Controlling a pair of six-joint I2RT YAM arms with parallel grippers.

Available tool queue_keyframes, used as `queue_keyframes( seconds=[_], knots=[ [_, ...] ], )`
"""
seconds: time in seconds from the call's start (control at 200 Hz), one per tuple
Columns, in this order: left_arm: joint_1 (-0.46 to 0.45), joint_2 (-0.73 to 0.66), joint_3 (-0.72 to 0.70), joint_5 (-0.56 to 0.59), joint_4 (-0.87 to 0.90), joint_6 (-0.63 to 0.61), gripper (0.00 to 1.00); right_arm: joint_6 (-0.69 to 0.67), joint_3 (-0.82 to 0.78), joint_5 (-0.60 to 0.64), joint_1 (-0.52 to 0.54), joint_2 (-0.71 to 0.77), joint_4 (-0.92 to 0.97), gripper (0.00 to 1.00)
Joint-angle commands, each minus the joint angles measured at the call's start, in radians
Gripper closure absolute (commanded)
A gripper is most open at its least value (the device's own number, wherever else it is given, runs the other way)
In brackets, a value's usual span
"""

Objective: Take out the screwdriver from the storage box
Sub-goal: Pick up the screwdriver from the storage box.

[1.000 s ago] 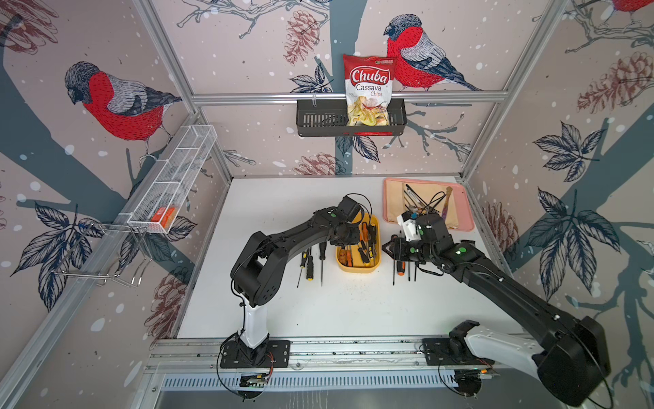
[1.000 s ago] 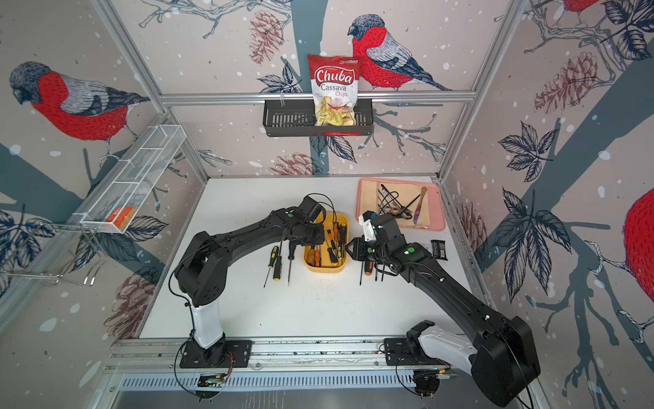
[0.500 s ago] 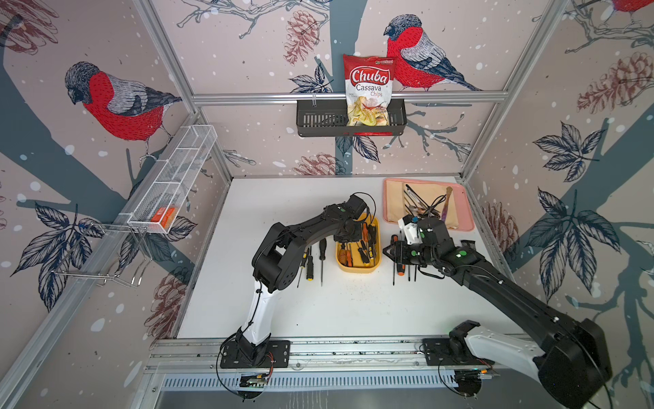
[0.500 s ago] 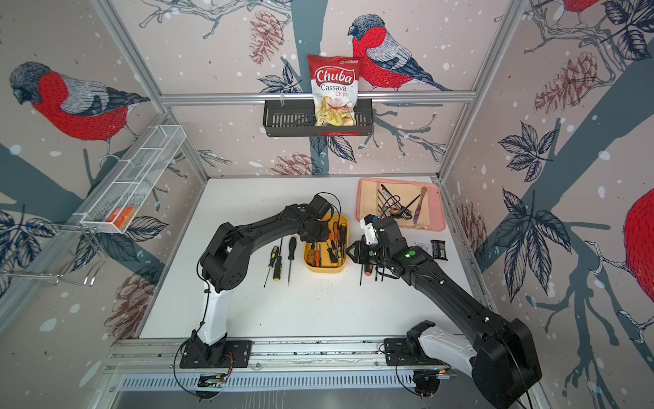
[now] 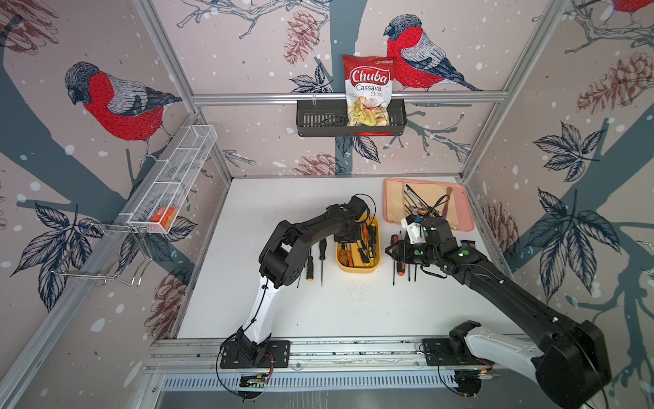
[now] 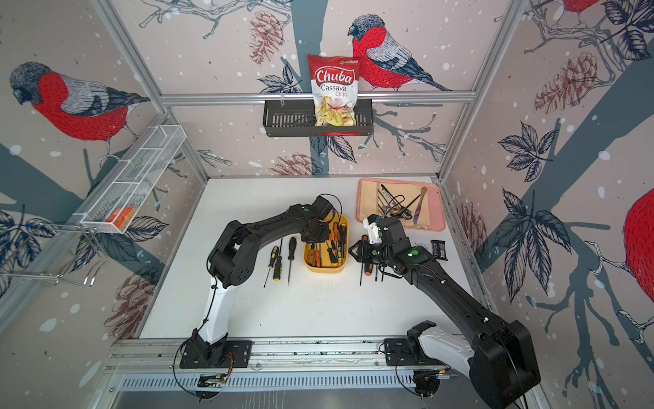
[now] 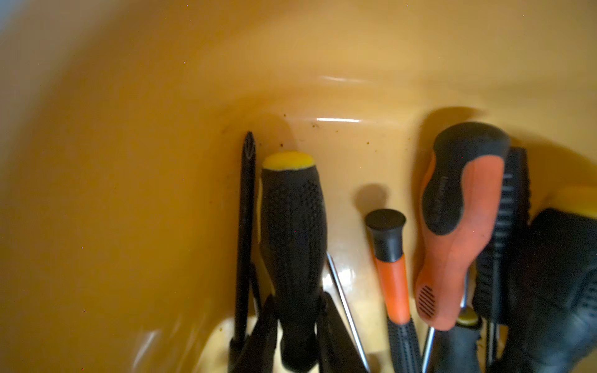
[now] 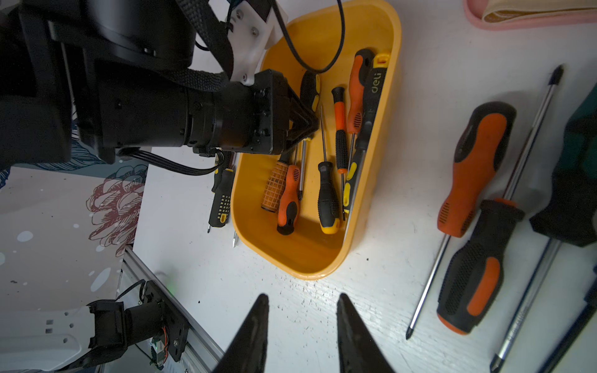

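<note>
The left wrist view's edge cuts off the screwdriver (image 7: 292,226) past its handle.

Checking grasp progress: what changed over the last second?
The left end effector dipped into the storage box, closing around the black-and-yellow screwdriver; its elbow swung toward the box. The right end effector stayed open beside it; loose screwdrivers unmoved.

loose screwdrivers (image 5: 321,246) flank storage box (image 5: 358,269), near table (image 5: 354,308) open

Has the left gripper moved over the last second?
Yes. In both top views the left gripper went down into the storage box, closing on a black yellow-capped screwdriver.
</note>
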State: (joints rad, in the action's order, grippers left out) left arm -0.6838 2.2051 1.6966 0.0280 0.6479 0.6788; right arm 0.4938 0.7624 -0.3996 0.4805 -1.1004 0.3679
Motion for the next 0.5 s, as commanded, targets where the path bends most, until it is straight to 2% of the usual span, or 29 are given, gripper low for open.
queue_keyframes(
  seconds=[0.0,0.225,0.495],
  knots=[
    [0.005,0.001,0.009,0.006,0.031,-0.021,0.83,-0.012,-0.005,-0.014,-0.002,-0.005,-0.03,0.64],
    [0.004,-0.073,-0.002,-0.021,0.043,-0.047,0.86,-0.003,-0.005,-0.019,-0.001,-0.011,-0.042,0.64],
    [0.007,-0.222,-0.05,-0.055,0.071,-0.102,0.87,0.036,0.009,-0.02,0.029,-0.033,-0.086,0.64]
  ],
)
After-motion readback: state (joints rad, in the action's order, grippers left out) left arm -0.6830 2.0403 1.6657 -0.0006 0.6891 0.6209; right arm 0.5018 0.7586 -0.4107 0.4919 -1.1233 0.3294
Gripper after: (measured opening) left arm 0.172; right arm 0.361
